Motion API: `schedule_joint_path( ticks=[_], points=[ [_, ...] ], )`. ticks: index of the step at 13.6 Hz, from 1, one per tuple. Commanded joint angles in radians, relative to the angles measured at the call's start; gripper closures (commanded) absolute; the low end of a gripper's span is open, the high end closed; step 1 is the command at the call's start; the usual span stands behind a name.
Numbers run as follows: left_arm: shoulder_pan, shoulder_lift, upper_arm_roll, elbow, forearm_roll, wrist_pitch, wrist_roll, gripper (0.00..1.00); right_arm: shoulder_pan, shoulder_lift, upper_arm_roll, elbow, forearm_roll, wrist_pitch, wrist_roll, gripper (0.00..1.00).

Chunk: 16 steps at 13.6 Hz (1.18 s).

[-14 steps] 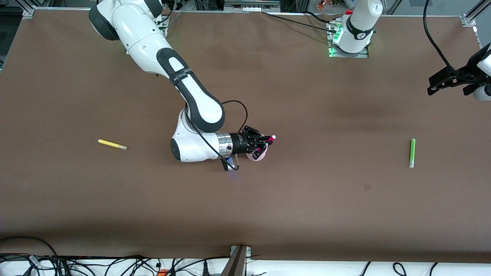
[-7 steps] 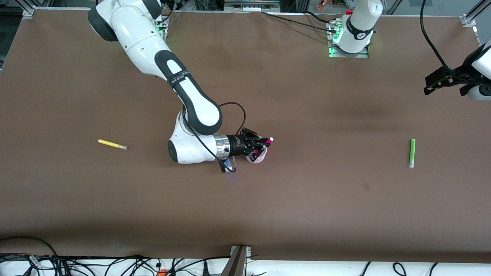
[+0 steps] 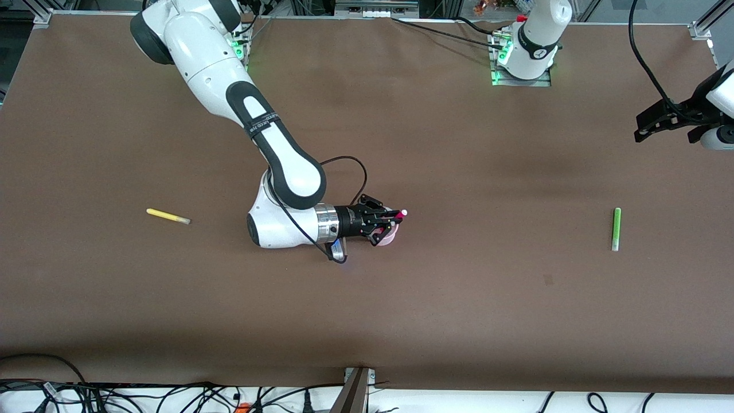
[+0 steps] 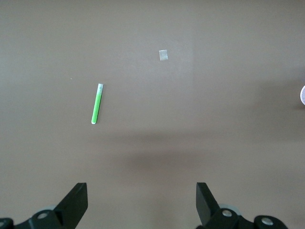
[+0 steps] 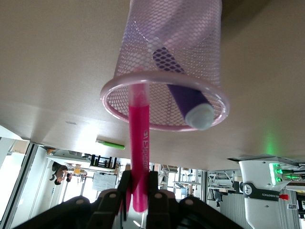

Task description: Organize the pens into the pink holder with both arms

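Observation:
The pink holder [image 3: 390,236] is a pale-pink mesh cup standing mid-table. My right gripper [image 3: 389,221] is right over it, shut on the magenta pen [image 3: 400,214]. In the right wrist view my right gripper [image 5: 139,188] grips the magenta pen [image 5: 139,138], whose other end is inside the pink holder [image 5: 143,52]. The purple pen [image 5: 183,93] leans inside the holder. The yellow pen [image 3: 167,216] lies toward the right arm's end. The green pen [image 3: 616,228] lies toward the left arm's end and shows in the left wrist view [image 4: 97,103]. My left gripper [image 3: 659,123] is open and empty, high over the table's edge [image 4: 140,202].
A small pale patch [image 4: 163,55] marks the brown table top near the green pen. Cables and a metal bracket [image 3: 355,390] lie along the table edge nearest the front camera. The arm bases [image 3: 524,63] stand along the other edge.
My right gripper has sunk a little over the holder with the magenta pen, pulling slightly back toward the right arm's end. My left gripper shifted slightly, then held still.

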Motion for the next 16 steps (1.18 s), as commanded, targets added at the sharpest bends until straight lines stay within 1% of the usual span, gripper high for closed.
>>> schedule_joint_path(
  ticks=[1,4,5,6,7,8,9,10,11,12,14,16],
  points=[
    [0.003,-0.009,-0.002,0.006,0.005,-0.01,-0.006,0.0,-0.012,0.007,0.005,-0.007,0.025,-0.013,-0.045,0.96],
    [0.005,-0.009,-0.001,0.006,0.005,-0.012,-0.006,0.0,-0.013,0.007,0.007,-0.007,0.025,-0.013,-0.042,0.81],
    [0.005,-0.009,-0.001,0.006,0.005,-0.012,-0.006,0.0,-0.016,0.006,0.008,-0.005,0.025,-0.014,-0.041,0.67],
    [0.004,-0.009,-0.003,0.006,0.005,-0.012,-0.007,0.0,-0.018,0.002,0.008,-0.005,0.025,-0.016,-0.041,0.45],
    [0.003,-0.011,-0.005,0.006,0.005,-0.024,-0.007,0.0,-0.021,-0.002,0.008,-0.002,0.023,-0.019,-0.036,0.35],
    [0.003,-0.012,-0.005,0.006,0.005,-0.035,-0.007,0.0,-0.022,-0.004,0.008,0.001,0.022,-0.034,-0.033,0.29],
    [0.002,-0.012,-0.006,0.006,0.005,-0.036,-0.007,0.0,-0.025,-0.008,0.005,0.003,0.022,-0.051,-0.033,0.26],
    [0.0,-0.012,-0.006,0.008,0.003,-0.036,-0.007,0.0,-0.038,-0.014,0.005,0.004,0.019,-0.063,-0.033,0.22],
    [-0.003,-0.012,-0.006,0.008,0.005,-0.038,-0.007,0.0,-0.041,-0.022,0.002,0.004,0.014,-0.074,-0.035,0.15],
    [-0.003,-0.012,-0.006,0.008,0.003,-0.038,-0.007,0.0,-0.044,-0.039,-0.004,0.003,-0.012,-0.095,-0.036,0.08],
    [0.002,-0.012,-0.002,0.008,0.003,-0.038,-0.007,0.0,-0.062,-0.065,-0.007,0.003,-0.096,-0.118,-0.038,0.01],
    [0.003,-0.011,-0.001,0.008,0.003,-0.038,-0.006,0.0,-0.061,-0.112,-0.007,-0.005,-0.2,-0.126,-0.053,0.01]
  ],
)
